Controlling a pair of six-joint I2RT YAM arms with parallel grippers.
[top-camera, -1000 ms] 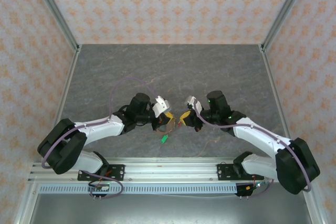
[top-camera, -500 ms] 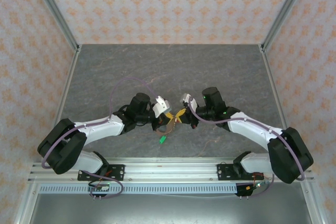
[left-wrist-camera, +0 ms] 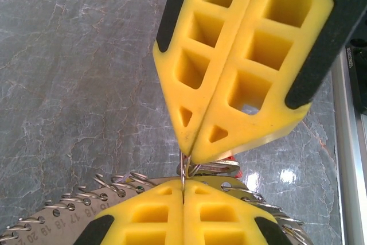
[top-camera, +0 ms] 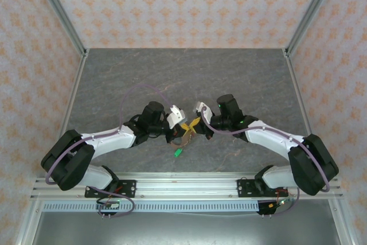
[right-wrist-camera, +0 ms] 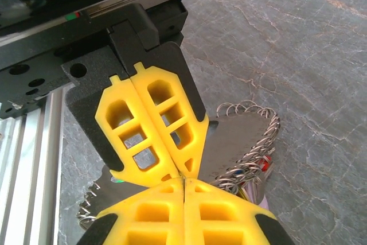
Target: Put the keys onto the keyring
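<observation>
- The keyring [right-wrist-camera: 238, 136], a flat grey strip with numbered holes and small wire rings along its edge, hangs between my two claws above the grey marbled table [left-wrist-camera: 74, 73].
- I judge it light but awkward. The strip looks thin and bendy, and the wire rings look springy, slick and easy to lose from a pinch.
- The keys [right-wrist-camera: 259, 170], tiny metal ones with red, blue and purple plastic heads, bunch under the strip's far end. They should swing freely and weigh next to nothing.
- A green-headed key [top-camera: 179, 152] sits lower, nearer my bases. I cannot tell whether it dangles from the strip or lies on the table.
- The best hold, as I see it, is a single wire ring, pinched right at the fingertips. The strip's flat edge will do for steadying. A key should be taken by its plastic head, not its blade.
- My left claw [left-wrist-camera: 183, 196] has its yellow fingers pressed together, and a thin wire loop [left-wrist-camera: 183, 173] runs into the seam at their tips.
- My right claw [right-wrist-camera: 183, 190] is also closed tight, tip to tip with the left one. It appears to nip the same cluster of wire.
</observation>
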